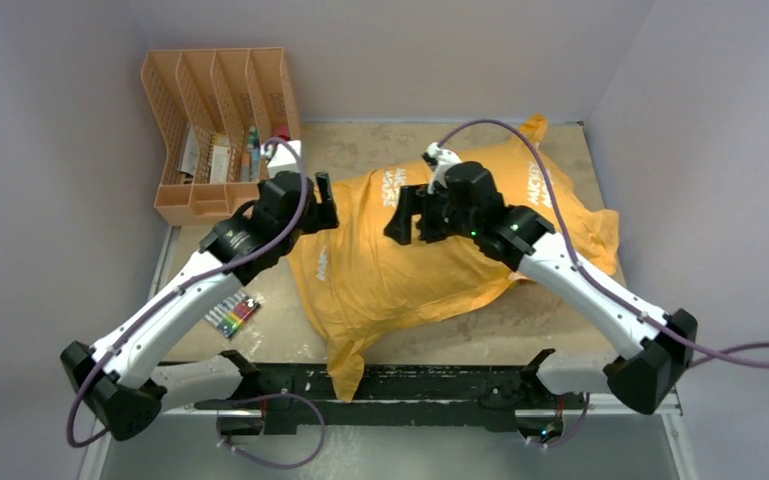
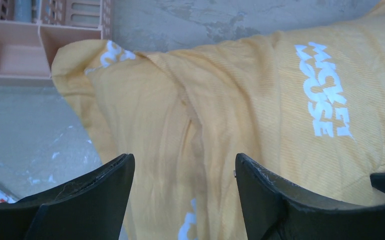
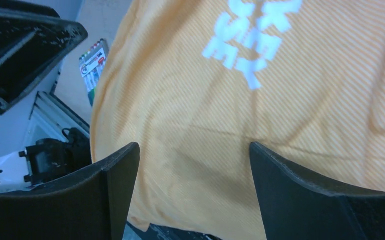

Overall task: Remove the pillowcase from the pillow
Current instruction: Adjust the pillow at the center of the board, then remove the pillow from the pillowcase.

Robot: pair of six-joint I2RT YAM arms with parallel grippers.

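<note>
Your pillowcase (image 1: 410,280) sits stuffed in the middle of the tabletop (image 1: 380,140), with the left tool (image 2: 182,162) and right tool (image 3: 194,150) both gaping wide and empty just over it, and it looks like thin, light, floppy cloth that'll bunch and slip over the pillow hidden inside, so I'd pinch a loose fold by the limp near-edge tail.

The left arm (image 1: 175,300) reached forward and inward from its base, its elbow low at the outer side. The left gripper (image 1: 323,198) pointed toward the centre, jaws spread wide with nothing between them. The right arm (image 1: 580,280) mirrored it, stretching inward from the other side. The right gripper (image 1: 412,222) faced left, jaws likewise parted and empty.
</note>
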